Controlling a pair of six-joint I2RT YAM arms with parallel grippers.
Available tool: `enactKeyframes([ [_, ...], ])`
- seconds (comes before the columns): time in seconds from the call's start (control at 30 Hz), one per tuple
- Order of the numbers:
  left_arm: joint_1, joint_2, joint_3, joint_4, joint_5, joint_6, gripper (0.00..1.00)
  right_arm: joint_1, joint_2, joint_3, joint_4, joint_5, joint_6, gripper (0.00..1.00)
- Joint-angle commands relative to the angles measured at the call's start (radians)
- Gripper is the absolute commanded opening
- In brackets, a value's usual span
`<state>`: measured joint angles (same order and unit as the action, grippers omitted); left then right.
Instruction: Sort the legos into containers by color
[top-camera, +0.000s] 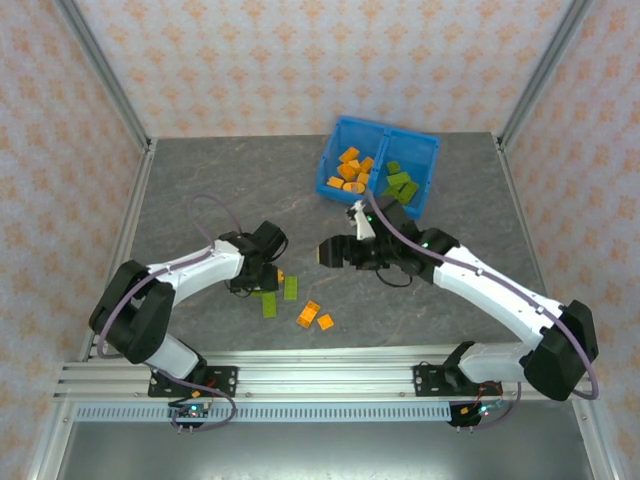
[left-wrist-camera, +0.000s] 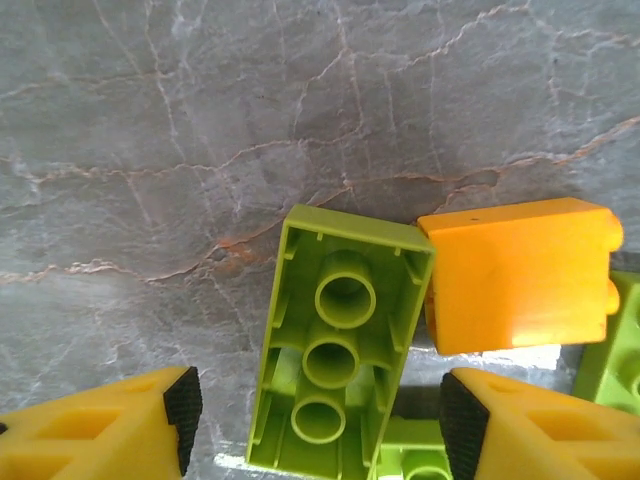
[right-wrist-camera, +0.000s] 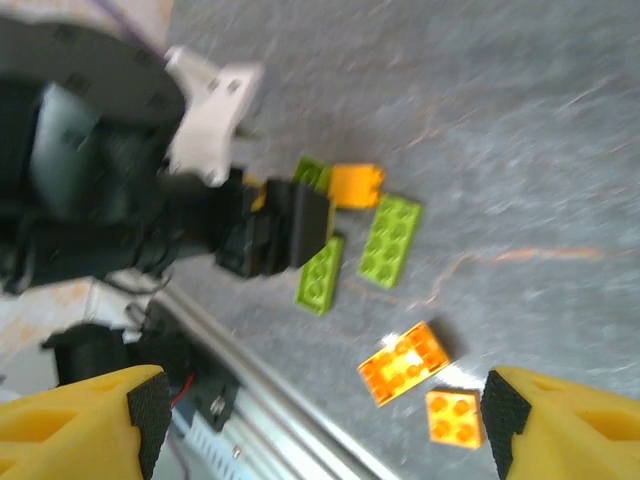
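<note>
Toward the back right of the grey marbled surface (top-camera: 200, 190) sits the blue bin (top-camera: 326, 168). Its left compartment (top-camera: 352, 136) holds orange legos (top-camera: 350, 170) and its right compartment (top-camera: 418, 156) holds green legos (top-camera: 400, 185). Near the front, between the two arms, a small cluster of loose bricks lies on the surface, well apart from the bin.

The left gripper (top-camera: 262, 280) sits low over the left end of that cluster. In its wrist view an upside-down green brick (left-wrist-camera: 340, 340) lies between the yellow fingers (left-wrist-camera: 120, 430). A gap shows on each side of it, so the jaws are released and grasp nothing. An orange brick (left-wrist-camera: 515, 275) touches the green brick's far right corner.

The right gripper (top-camera: 328, 252) hangs above the surface between the bin and the cluster, its jaws spread wide and empty. Between its fingers (right-wrist-camera: 90, 420) the wrist view shows two green plates (right-wrist-camera: 385, 240) lying side by side. An orange plate (right-wrist-camera: 405, 362) and a small orange square (right-wrist-camera: 452, 415) lie near them, just beside each other.
</note>
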<state>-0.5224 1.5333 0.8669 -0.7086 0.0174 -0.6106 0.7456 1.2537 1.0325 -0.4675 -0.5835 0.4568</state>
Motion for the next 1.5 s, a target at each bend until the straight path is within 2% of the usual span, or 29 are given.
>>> enactKeyframes([
  [0.0, 0.007, 0.032, -0.002, 0.047, -0.033, 0.003, 0.63, 0.029, -0.013, -0.017, 0.079, -0.105, 0.029, 0.82],
  [0.13, 0.009, 0.069, -0.004, 0.063, -0.026, -0.003, 0.58, 0.046, 0.017, -0.009, 0.091, -0.086, 0.041, 0.81],
  [0.23, 0.009, 0.077, -0.014, 0.080, -0.014, -0.011, 0.48, 0.046, 0.030, -0.001, 0.104, -0.057, 0.056, 0.81],
  [0.47, 0.014, 0.037, -0.002, 0.058, 0.002, -0.018, 0.39, 0.046, 0.024, 0.006, 0.135, -0.006, 0.084, 0.81],
  [0.6, 0.014, -0.056, 0.058, 0.049, 0.052, -0.030, 0.36, 0.046, -0.031, -0.011, 0.117, 0.135, 0.097, 0.81],
  [0.7, -0.005, -0.124, 0.107, 0.164, 0.149, -0.091, 0.34, 0.046, -0.104, -0.039, 0.119, 0.254, 0.111, 0.82],
  [0.77, -0.042, -0.115, 0.192, 0.206, 0.143, -0.099, 0.32, 0.046, -0.155, -0.051, 0.108, 0.352, 0.122, 0.83],
  [0.93, -0.141, 0.101, 0.569, 0.220, 0.104, 0.009, 0.31, 0.046, -0.313, -0.092, 0.039, 0.634, 0.152, 0.88],
  [1.17, -0.207, 0.508, 1.102, 0.236, 0.111, 0.167, 0.30, 0.044, -0.463, -0.102, -0.073, 0.847, 0.168, 0.91],
  [1.47, -0.209, 1.009, 1.749, 0.196, 0.148, 0.212, 0.28, 0.044, -0.586, -0.144, -0.097, 0.872, 0.181, 0.94],
])
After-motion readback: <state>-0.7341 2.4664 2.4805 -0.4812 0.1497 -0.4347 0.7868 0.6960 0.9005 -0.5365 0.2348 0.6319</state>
